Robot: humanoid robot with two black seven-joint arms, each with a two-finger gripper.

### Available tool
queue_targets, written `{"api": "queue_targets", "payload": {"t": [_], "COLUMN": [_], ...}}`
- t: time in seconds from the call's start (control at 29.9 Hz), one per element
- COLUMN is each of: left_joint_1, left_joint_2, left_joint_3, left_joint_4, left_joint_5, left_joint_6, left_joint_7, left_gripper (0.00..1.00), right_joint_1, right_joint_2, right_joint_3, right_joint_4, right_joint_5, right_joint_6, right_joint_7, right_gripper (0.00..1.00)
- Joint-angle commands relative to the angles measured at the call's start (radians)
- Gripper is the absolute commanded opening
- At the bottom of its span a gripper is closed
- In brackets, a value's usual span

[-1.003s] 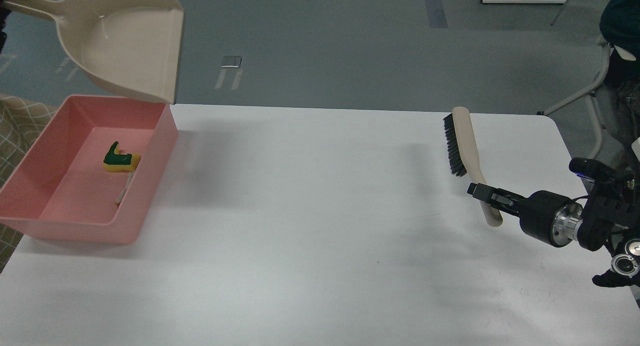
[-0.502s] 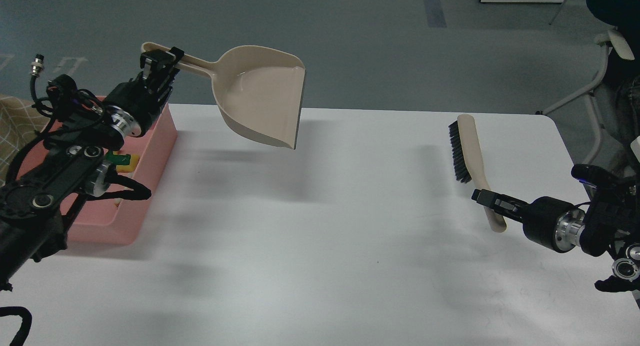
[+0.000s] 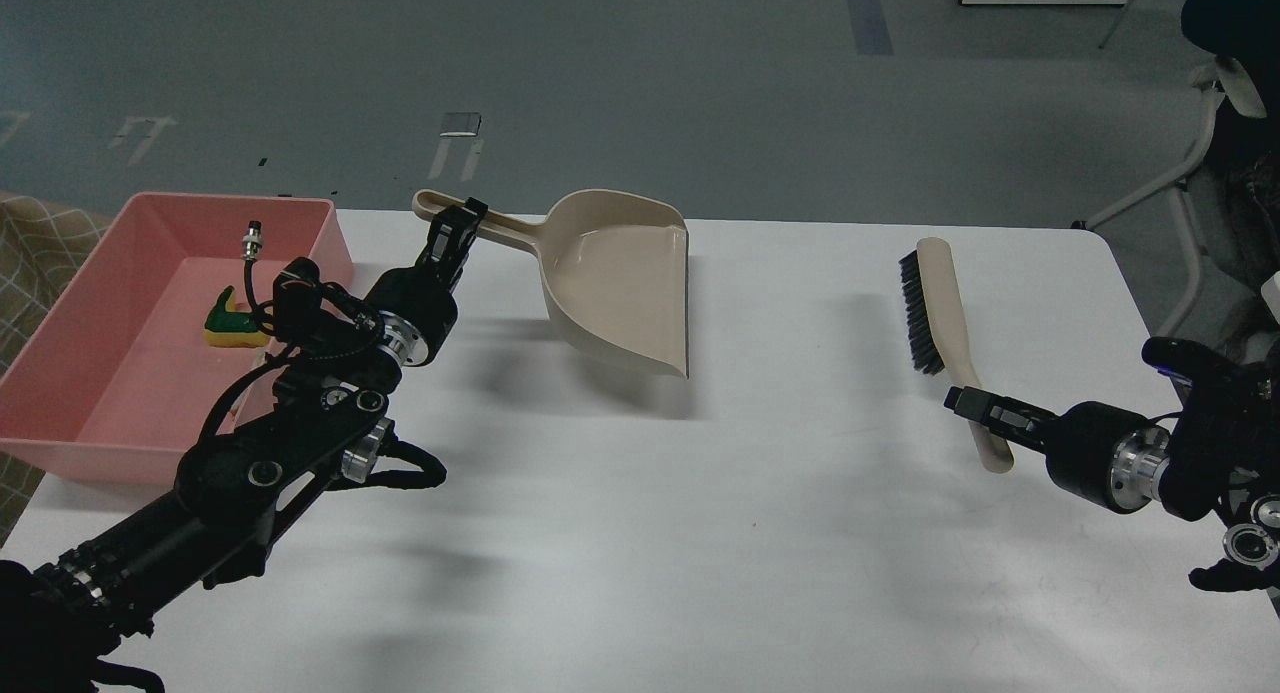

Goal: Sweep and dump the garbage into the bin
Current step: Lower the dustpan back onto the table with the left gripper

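Observation:
The pink bin (image 3: 60, 373) stands at the table's left edge. The yellow sponge chunk with a green face (image 3: 232, 323) lies inside it; a thin pale stick is partly hidden behind my left arm. My left gripper (image 3: 455, 231) is shut on the handle of the beige dustpan (image 3: 625, 283), which is held low over the table's middle, right of the bin, and looks empty. My right gripper (image 3: 975, 405) is shut on the handle of the beige brush (image 3: 940, 323) with black bristles, near the table's right side.
The white table (image 3: 700, 533) spreads between the two arms. A chair frame (image 3: 1190, 173) and a person's dark clothing stand beyond the table's far right corner. A chequered cloth (image 3: 30, 263) lies left of the bin.
My left arm has carried the dustpan from above the bin to the right and down, to just over the table's middle. The brush and right gripper have barely shifted.

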Motion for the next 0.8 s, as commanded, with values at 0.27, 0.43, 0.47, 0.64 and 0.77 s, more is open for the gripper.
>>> {"api": "queue_targets", "payload": {"t": [0.27, 0.43, 0.47, 0.64, 0.77], "left_joint_1": [0.114, 0.116, 0.117, 0.134, 0.145], "left_joint_2": [0.016, 0.012, 0.01, 0.007, 0.007], "left_joint_3": [0.002, -0.003, -0.004, -0.007, -0.006], "left_joint_4": [-0.092, -0.092, -0.092, -0.092, -0.09], "left_joint_5": [0.068, 0.068, 0.068, 0.066, 0.066], "left_joint_6": [0.056, 0.073, 0.073, 0.073, 0.073], "left_joint_7": [-0.002, 0.0, 0.001, 0.003, 0.001], "left_gripper": [0.0, 0.0, 0.0, 0.09, 0.33], "right_joint_1": [-0.003, -0.002, -0.002, -0.002, -0.003], "right_joint_2": [0.002, 0.012, 0.017, 0.018, 0.018], "right_joint_3": [-0.001, -0.001, -0.001, -0.001, -0.001], "right_joint_4": [0.003, 0.011, 0.011, 0.011, 0.009], "right_joint_5": [0.0, 0.002, 0.002, 0.002, 0.002], "right_joint_6": [0.001, 0.009, 0.011, 0.011, 0.011], "right_joint_7": [0.001, 0.014, 0.018, 0.018, 0.02], "right_gripper": [0.0, 0.0, 0.0, 0.0, 0.0]}}
